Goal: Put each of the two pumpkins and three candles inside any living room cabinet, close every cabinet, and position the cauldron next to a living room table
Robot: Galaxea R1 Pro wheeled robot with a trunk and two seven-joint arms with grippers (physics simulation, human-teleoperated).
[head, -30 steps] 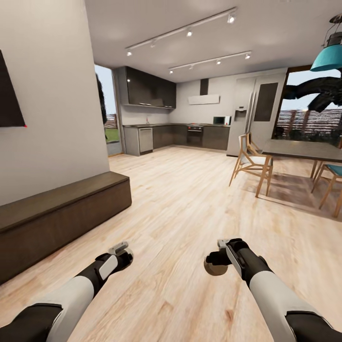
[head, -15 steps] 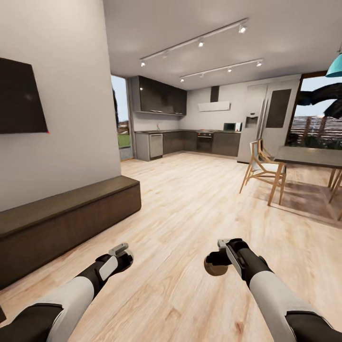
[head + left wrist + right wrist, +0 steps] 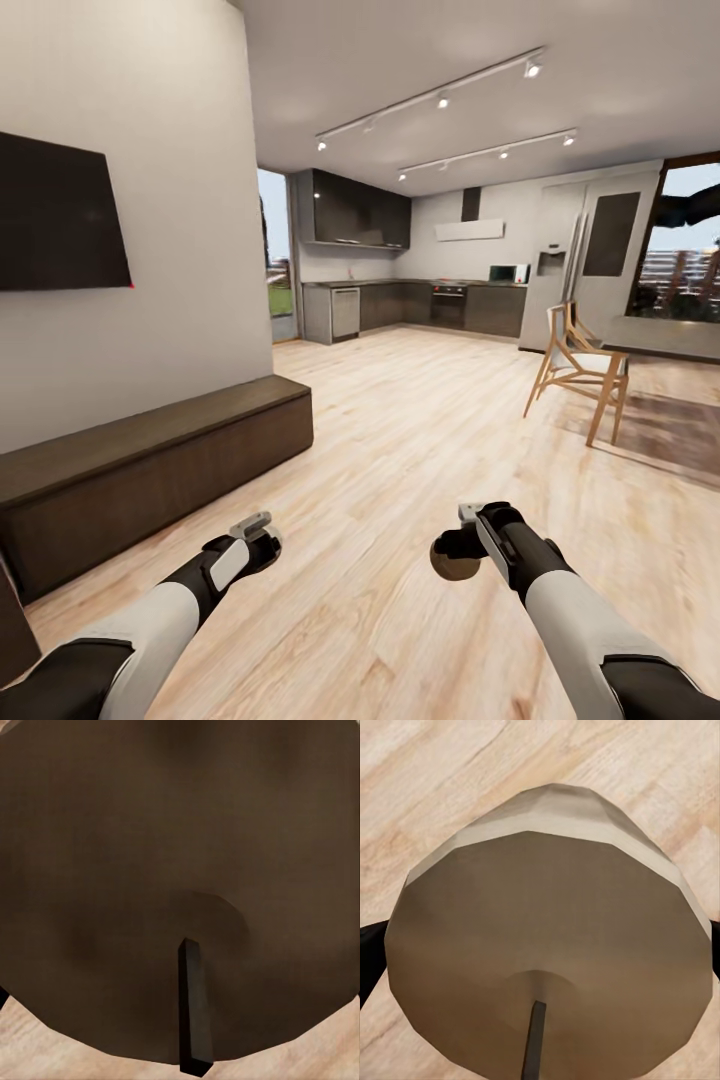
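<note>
Each pincer, left (image 3: 262, 540) and right (image 3: 452, 553), is gripping a candle (image 3: 547, 967); bare floor (image 3: 420, 440) is lying open beside the cabinet (image 3: 150, 470) edge.

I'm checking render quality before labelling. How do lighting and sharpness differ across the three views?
Head view: evenly lit, sharp; walls lean from wide-angle distortion; the long dark brown wooden cabinet reads clearly. Left wrist view: a stubby beige-tan candle sits dark, in shadow. Right wrist view: its candle is brighter, pale-rimmed, softly blurred.
</note>
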